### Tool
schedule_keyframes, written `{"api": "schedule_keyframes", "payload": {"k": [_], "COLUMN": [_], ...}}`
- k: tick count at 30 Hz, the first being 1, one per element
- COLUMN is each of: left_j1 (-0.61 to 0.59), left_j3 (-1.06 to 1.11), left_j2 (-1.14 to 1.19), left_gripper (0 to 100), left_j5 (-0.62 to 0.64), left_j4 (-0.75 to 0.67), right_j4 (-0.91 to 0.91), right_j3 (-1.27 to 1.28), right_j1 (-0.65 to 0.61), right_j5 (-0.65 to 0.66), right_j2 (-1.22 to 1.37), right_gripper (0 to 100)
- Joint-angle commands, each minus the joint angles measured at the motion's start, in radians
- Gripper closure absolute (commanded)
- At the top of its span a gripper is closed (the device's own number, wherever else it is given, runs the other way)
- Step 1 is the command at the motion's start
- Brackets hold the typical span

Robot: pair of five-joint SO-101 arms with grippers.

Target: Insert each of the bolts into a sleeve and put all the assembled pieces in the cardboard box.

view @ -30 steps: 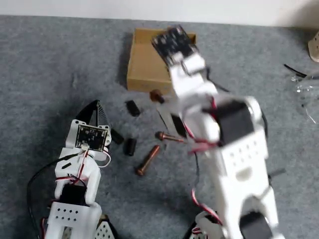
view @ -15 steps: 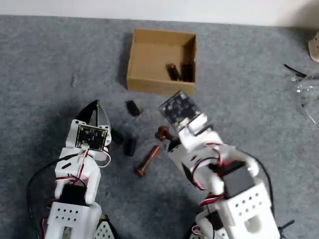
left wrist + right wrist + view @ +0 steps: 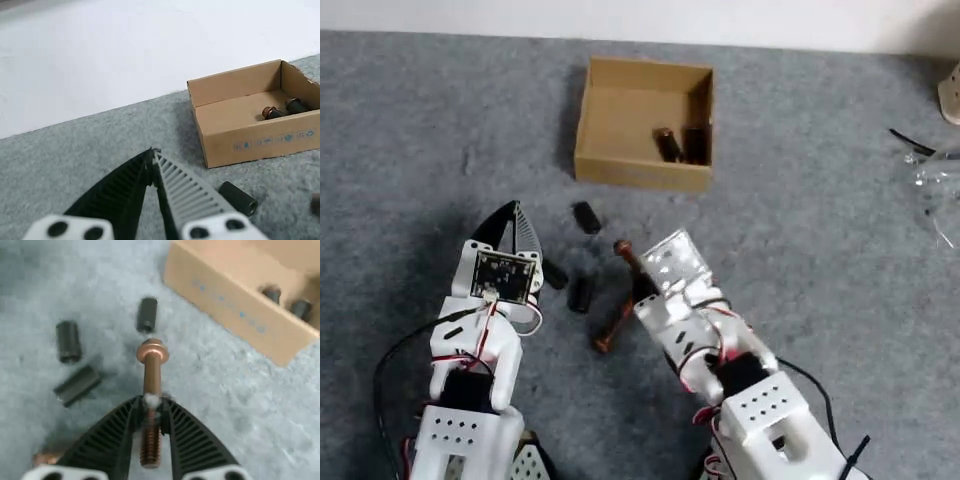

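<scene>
- The left hand (image 3: pixel 152 154) sits low over the grey counter (image 3: pixel 410 150), on the near left. Its two ribbed fingers are pressed together to their tips with nothing between them.
- The right hand (image 3: pixel 150 402) is beside it, closer to the middle of the counter. It is clamped on the held bolt (image 3: pixel 151 371).
- The held bolt is copper-coloured. Its flanged head points away from the arm toward the box, and its threaded end sticks back between the fingers. The grip is on the shank, about midway along.
- The loose bolt (image 3: pixel 617 322), also copper, lies flat on the counter just beside the right hand, on the side toward the left arm. Its head is the end nearest the arm bases.
- The first sleeve (image 3: pixel 580 293), short and black, lies between the two hands, near the loose bolt but apart from it.
- The second sleeve (image 3: pixel 554 273) lies just beside the left arm's wrist board.
- The third sleeve (image 3: pixel 585 217) lies farther out, between the hands and the box, touching neither.
- The cardboard box (image 3: pixel 640 172) stands open-topped at the far middle of the counter.
- Inside it, two pieces (image 3: pixel 680 145) lie side by side by the wall on the right arm's side. One shows a copper head and the other looks dark.
</scene>
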Motion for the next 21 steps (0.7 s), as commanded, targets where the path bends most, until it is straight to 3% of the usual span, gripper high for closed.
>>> {"api": "schedule_keyframes", "payload": {"k": [1,7,21], "left_j1": [-0.008,-0.008,-0.008], "left_j3": [0.022,0.022,0.022], "left_j2": [0.004,0.004,0.007], "left_gripper": [99,99,99], "left_j5": [0.008,0.008,0.006], "left_j4": [-0.026,-0.026,-0.026], "right_j4": [-0.079,-0.082,-0.153], "right_j3": [0.001,-0.002,-0.344], "right_j1": [-0.071,-0.119,-0.120], "right_j5": [-0.017,-0.017,-0.021], "right_j2": [-0.025,0.048,0.656], "right_gripper": [99.5,99.5,99.4]}}
